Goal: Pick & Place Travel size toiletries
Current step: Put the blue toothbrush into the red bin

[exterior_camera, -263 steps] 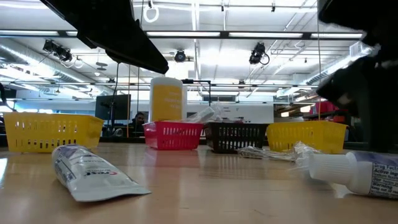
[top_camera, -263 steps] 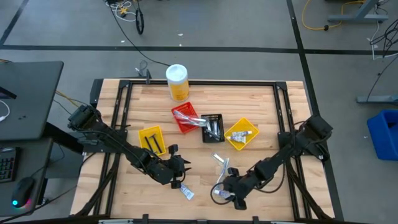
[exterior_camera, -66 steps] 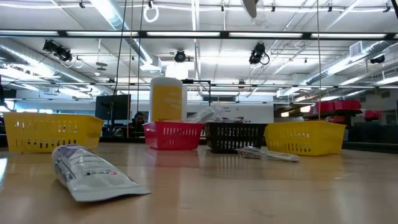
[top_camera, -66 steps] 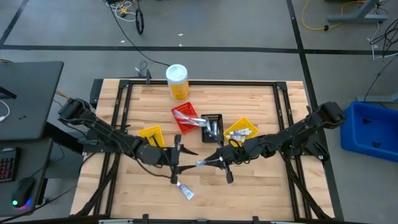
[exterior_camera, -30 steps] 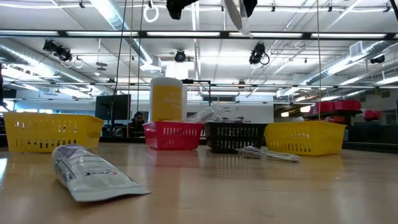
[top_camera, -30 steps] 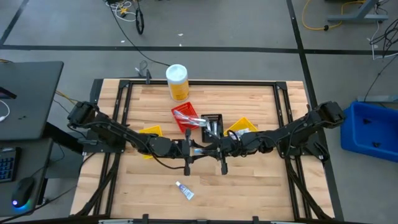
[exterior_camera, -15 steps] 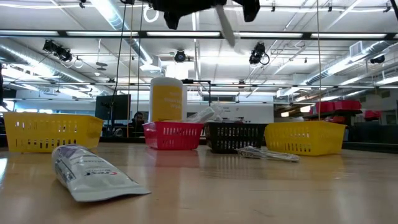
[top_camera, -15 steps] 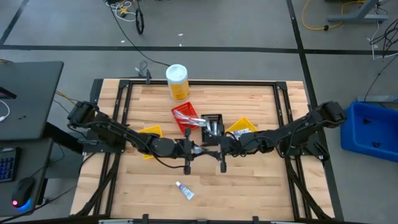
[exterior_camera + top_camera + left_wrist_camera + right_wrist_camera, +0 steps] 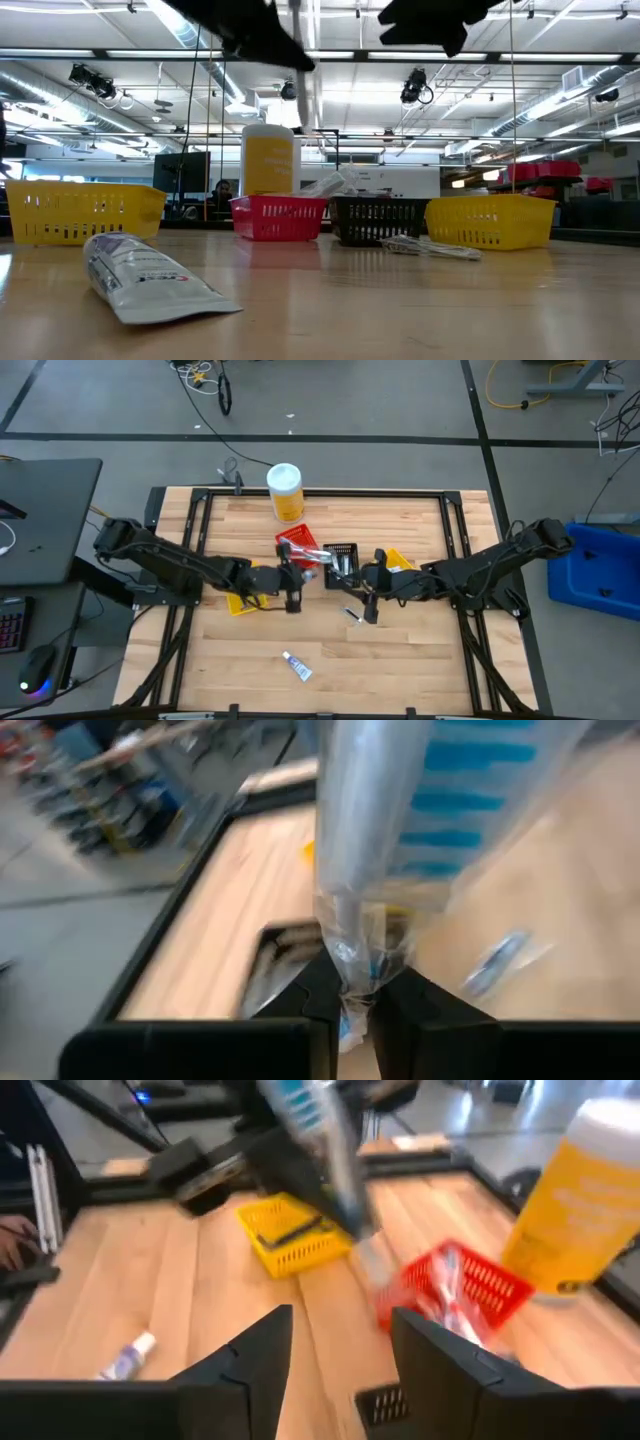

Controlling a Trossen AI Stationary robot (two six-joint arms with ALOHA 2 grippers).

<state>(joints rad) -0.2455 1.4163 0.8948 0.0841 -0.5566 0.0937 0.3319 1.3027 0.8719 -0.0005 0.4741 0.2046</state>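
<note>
My left gripper (image 9: 355, 990) is shut on a long toiletry in a clear wrapper with blue print (image 9: 400, 810). It is held above the table's middle, near the red bin (image 9: 297, 550). The right wrist view shows that wrapped item (image 9: 325, 1140) sticking out of the left gripper. My right gripper (image 9: 340, 1380) stands open a short way to the right (image 9: 365, 595), holding nothing. A white tube (image 9: 297, 667) lies flat near the front edge. A small wrapped item (image 9: 350, 615) lies on the wood under the right arm. My left gripper pinches one end of the wrapped item (image 9: 350, 965) between its two fingers, where the clear wrapper narrows. The rest of the item juts out past the fingertips, clear of the table.
Four small bins stand across the middle: yellow (image 9: 243, 582), red, black (image 9: 342, 563) and yellow (image 9: 395, 565). A tall yellow canister (image 9: 285, 490) stands at the far edge. The near half of the table has bare wood around the tube.
The grippers were together over the table's middle with the wrapped item between them. They have drawn apart: the left went toward the left and far edge carrying the item, and the right pulled back toward the right without it. Both are tipped well up from straight down.
</note>
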